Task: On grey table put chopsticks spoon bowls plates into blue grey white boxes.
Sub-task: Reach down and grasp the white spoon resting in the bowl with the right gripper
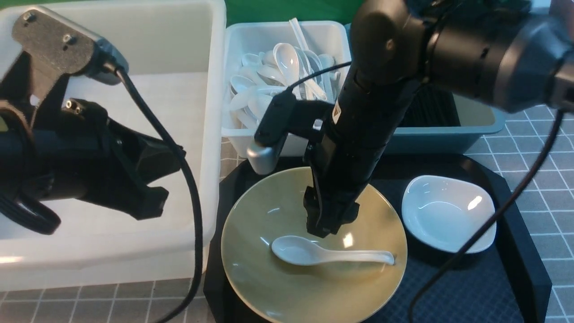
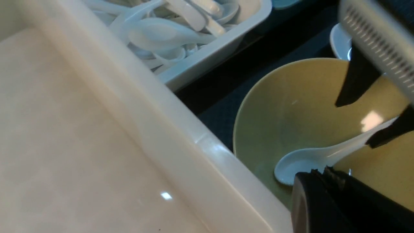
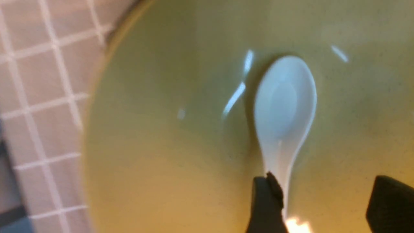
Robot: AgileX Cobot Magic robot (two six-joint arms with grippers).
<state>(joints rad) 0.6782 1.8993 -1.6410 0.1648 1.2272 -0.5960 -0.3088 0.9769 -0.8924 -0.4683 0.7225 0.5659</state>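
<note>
Over the huge translucent white plastic box [image 1: 179, 112], left, our left gripper [image 1: 152, 202] hangs pinched together. The wide glossy olive-yellow bowl [image 1: 269, 287], centre-near, holds the white ceramic soup spoon [image 1: 314, 254]; our right gripper [image 1: 328, 228] hovers above it, jaws apart. We'd centre, lower, squeeze gently.

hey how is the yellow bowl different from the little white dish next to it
The yellow bowl is round and olive-yellow; the white dish is a white rounded square. The yellow bowl is clearly wider than the white dish. The yellow bowl holds a spoon, while the white dish is empty. Both are glossy, shallow and sit on the black tray.
</note>
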